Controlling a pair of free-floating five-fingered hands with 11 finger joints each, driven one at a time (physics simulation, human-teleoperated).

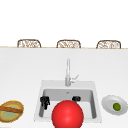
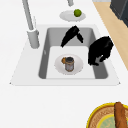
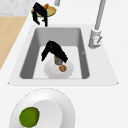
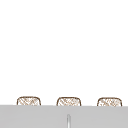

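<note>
Small can (image 2: pixel 69 64) stands upright on a white plate (image 2: pixel 78 67) on the sink floor, about mid-basin. A small orange-brown item (image 2: pixel 64 60) lies touching or just beside the can on the same plate, at approx 10 o'clock from it in the left side view. It's too small to tell what it is.

Right hand (image 3: pixel 53 51) hangs over the can w/ fingers pointing down. In the right side view it overlaps the can's top, in the left side view there's a gap betw. them, so contact can't be told. Fingers are straight w/ thumb spread apart, clamped on nothing.

Left hand (image 1: pixel 45 101) is in the air at 9 o'clock of the basin in the front view, near the sink's left wall and well apart from the can. Fingers hang loose and apart, holding nothing.

Sink (image 1: pixel 67 83) is set in a white counter, w/ the faucet (image 1: pixel 68 71) at its 12 o'clock rim. A big red ball (image 1: pixel 67 114) sits at 6 o'clock in the front view, covering the basin's front part.

At 3 o'clock of the sink, on the counter, a 2nd plate (image 1: pixel 107 102) holds a lime (image 1: pixel 116 106). At 9 o'clock, a yellow-rimmed basket (image 1: pixel 17 115) has a brown stick-shaped item (image 1: pixel 11 109) lying across it.

Three woven chair backs (image 1: pixel 29 43) line the counter's far edge at 12 o'clock
</note>
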